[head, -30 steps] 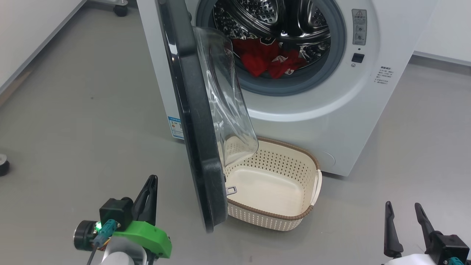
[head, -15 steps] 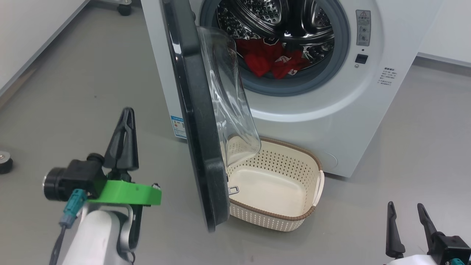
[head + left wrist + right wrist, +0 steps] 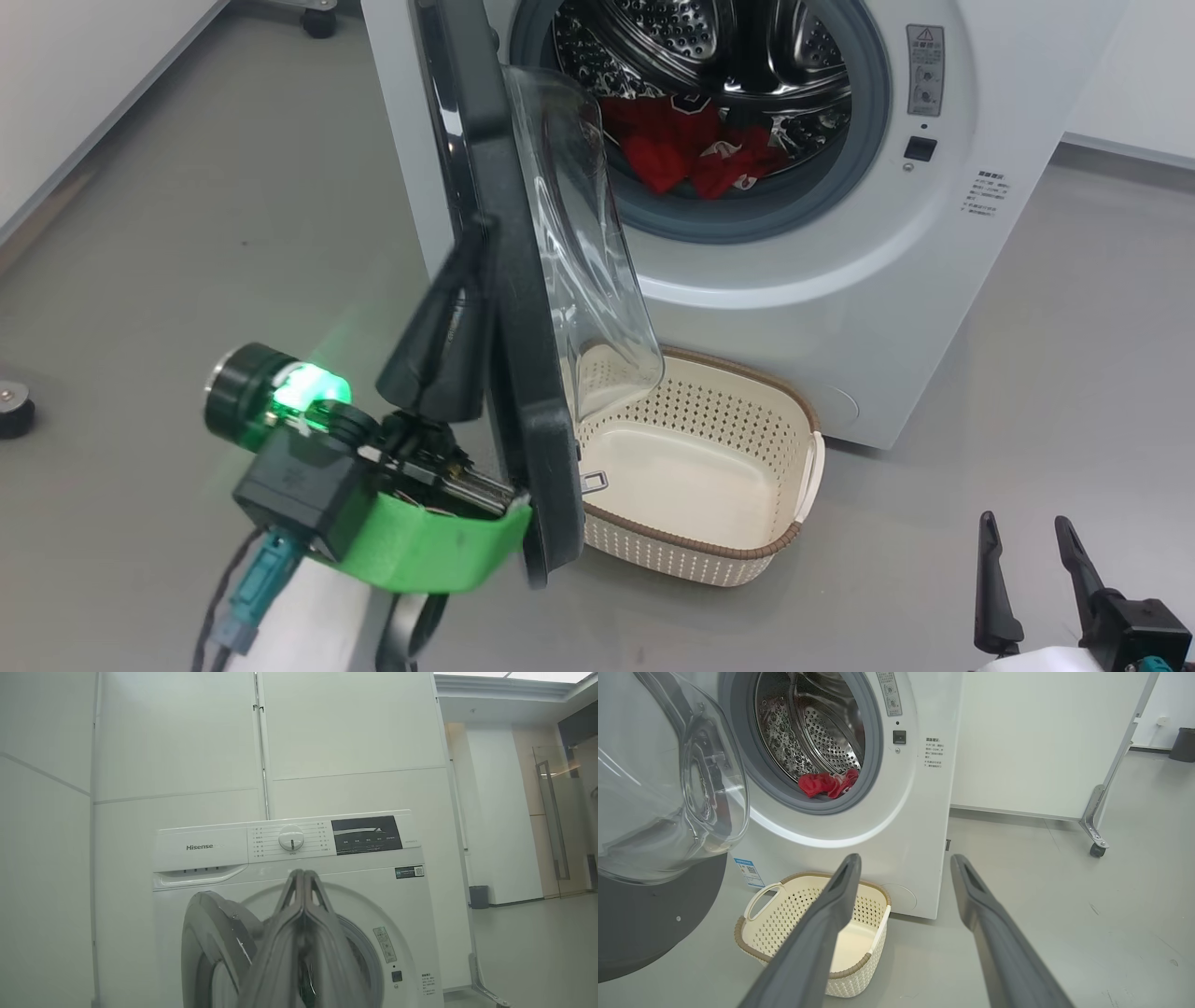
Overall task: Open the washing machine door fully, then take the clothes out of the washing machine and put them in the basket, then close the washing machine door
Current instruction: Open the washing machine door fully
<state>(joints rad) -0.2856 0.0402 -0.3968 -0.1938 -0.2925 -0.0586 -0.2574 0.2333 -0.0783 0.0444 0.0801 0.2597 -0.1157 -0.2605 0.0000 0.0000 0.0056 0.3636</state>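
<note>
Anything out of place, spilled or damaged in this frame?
Nothing spilled or damaged. The door stands only half open, and its glass bowl seems to overhang the empty basket's left end. The clothes lie in the drum.

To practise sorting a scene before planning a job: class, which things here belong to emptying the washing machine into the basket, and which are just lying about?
Belong to the job:
washing machine
door
red clothes
basket

Just lying about:
dark bin
small wheel under the white panel
</note>
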